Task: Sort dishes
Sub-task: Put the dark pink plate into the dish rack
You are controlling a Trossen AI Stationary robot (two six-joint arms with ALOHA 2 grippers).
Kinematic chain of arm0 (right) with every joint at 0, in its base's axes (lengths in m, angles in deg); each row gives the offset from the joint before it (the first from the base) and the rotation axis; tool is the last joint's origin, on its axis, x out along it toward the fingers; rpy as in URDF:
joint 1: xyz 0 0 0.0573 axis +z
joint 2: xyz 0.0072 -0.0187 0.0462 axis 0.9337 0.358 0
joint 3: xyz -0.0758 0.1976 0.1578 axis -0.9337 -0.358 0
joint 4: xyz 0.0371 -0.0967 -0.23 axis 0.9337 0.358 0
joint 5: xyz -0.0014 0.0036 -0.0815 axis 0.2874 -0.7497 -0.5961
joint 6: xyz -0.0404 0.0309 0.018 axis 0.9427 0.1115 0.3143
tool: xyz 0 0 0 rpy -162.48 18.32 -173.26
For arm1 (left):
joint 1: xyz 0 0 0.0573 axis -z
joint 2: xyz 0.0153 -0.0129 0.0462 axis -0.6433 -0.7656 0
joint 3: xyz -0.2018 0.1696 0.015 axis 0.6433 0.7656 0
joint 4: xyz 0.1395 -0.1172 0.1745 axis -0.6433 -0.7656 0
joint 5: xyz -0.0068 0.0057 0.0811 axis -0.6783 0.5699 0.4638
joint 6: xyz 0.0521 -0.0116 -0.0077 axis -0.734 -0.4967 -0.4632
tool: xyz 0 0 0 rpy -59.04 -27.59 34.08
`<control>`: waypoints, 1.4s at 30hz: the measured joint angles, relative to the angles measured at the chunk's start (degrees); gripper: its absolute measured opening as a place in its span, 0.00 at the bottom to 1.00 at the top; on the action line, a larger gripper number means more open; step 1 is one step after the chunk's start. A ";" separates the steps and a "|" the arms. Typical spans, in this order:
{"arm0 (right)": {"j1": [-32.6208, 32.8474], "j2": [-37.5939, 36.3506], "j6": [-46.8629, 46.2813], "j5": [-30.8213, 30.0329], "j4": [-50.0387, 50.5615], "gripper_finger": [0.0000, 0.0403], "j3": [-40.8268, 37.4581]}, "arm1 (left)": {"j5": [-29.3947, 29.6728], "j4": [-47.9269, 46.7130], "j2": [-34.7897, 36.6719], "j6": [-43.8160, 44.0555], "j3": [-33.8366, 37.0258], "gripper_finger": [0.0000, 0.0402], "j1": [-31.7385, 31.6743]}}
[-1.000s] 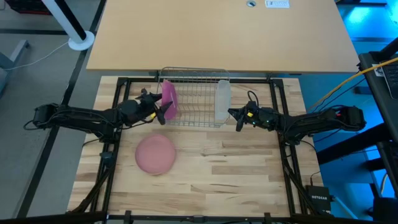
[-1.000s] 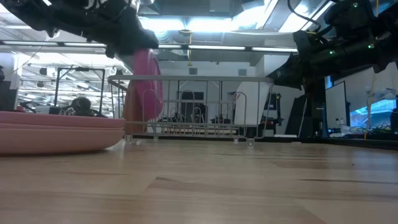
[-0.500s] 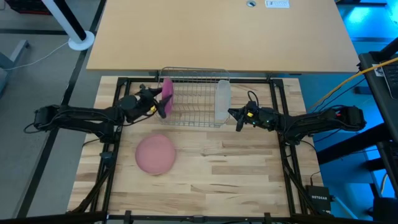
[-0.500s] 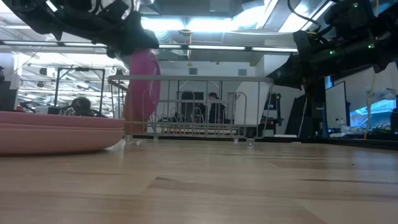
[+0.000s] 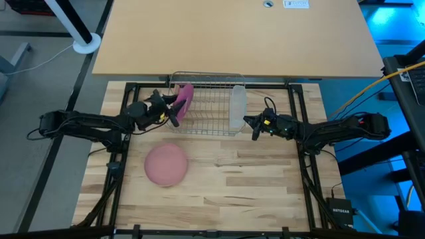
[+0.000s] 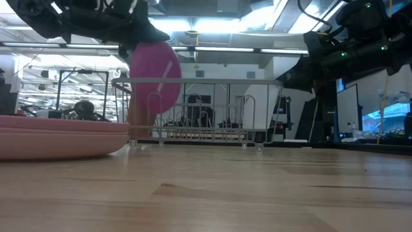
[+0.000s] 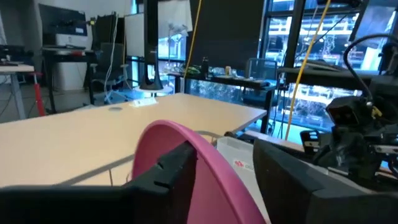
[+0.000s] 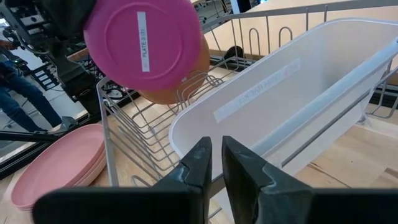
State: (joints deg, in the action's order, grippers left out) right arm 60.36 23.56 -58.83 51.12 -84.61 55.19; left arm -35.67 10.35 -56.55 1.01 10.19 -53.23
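The bright magenta plate (image 5: 184,98) hangs tilted over the left end of the wire rack (image 5: 209,105), its underside (image 8: 142,42) facing the right arm. My left gripper (image 5: 174,109) reaches in from the left and is still closing on it. Behind it, the tan-orange plate (image 8: 189,78) stands on edge between the rack's wires. The pale pink plate (image 5: 166,164) lies flat on the table, near left. My right gripper (image 5: 250,123) is shut with nothing in it, just near the translucent cup (image 5: 238,106) at the rack's right end. My left gripper has the magenta plate's rim (image 7: 208,152) between its two fingers, one finger (image 7: 171,171) on each face. It comes about level from the table's left. The plate is tilted and rises above the rack's top rail (image 6: 206,81). Whether its lower edge touches the wires is hidden.
The rack stands at the table's far edge, against a tan tabletop (image 5: 232,33) beyond. Open wood (image 5: 252,179) lies near and right of the pale pink plate. Black frame rails (image 5: 299,133) run along both sides.
The magenta plate has tipped. A second ago it stood edge-on to the low view; now its top leans over the rack and its round face shows there. My left gripper has shifted slightly toward the far edge with it.
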 joint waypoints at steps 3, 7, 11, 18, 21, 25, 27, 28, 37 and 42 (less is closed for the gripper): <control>0.02 0.00 0.00 0.00 0.00 0.11 0.00 | -0.04 -0.06 -2.12 0.58 -0.79 0.32 0.00; 0.02 0.00 0.00 0.00 0.00 0.11 0.00 | -0.14 0.00 -5.86 0.94 -4.01 0.26 -0.07; 0.00 0.00 0.00 0.02 0.00 0.11 0.00 | -0.13 -0.04 -9.45 1.20 -8.33 0.18 -0.81; 0.02 -0.02 0.04 0.03 0.17 0.11 0.00 | 9.77 0.24 -9.77 7.05 -12.40 0.03 0.08; 0.02 -0.02 0.25 0.02 0.26 0.11 0.00 | 12.38 0.05 -9.53 11.73 -12.23 0.03 0.41; 0.02 -0.02 1.41 0.04 0.31 0.11 0.00 | 12.74 -1.76 -9.55 16.39 -12.11 0.02 1.20; 0.02 -0.02 1.55 0.03 0.33 0.11 0.00 | 12.70 -2.63 -9.55 19.04 -12.11 0.02 1.63; 0.02 -0.02 1.55 0.04 0.33 0.11 0.00 | 12.66 -3.09 -9.55 20.55 -12.11 0.02 1.84; 0.02 -0.02 1.55 0.03 0.39 0.11 0.00 | 12.58 -4.21 -9.55 28.50 -12.11 0.01 4.11; 0.02 -0.02 1.55 0.03 0.42 0.11 0.00 | 13.04 -7.99 -9.55 35.30 -12.07 0.01 4.74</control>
State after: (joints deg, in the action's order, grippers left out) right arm 60.38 23.54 -57.28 51.15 -84.20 55.19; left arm -22.63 2.36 -66.10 36.31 -1.88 -48.49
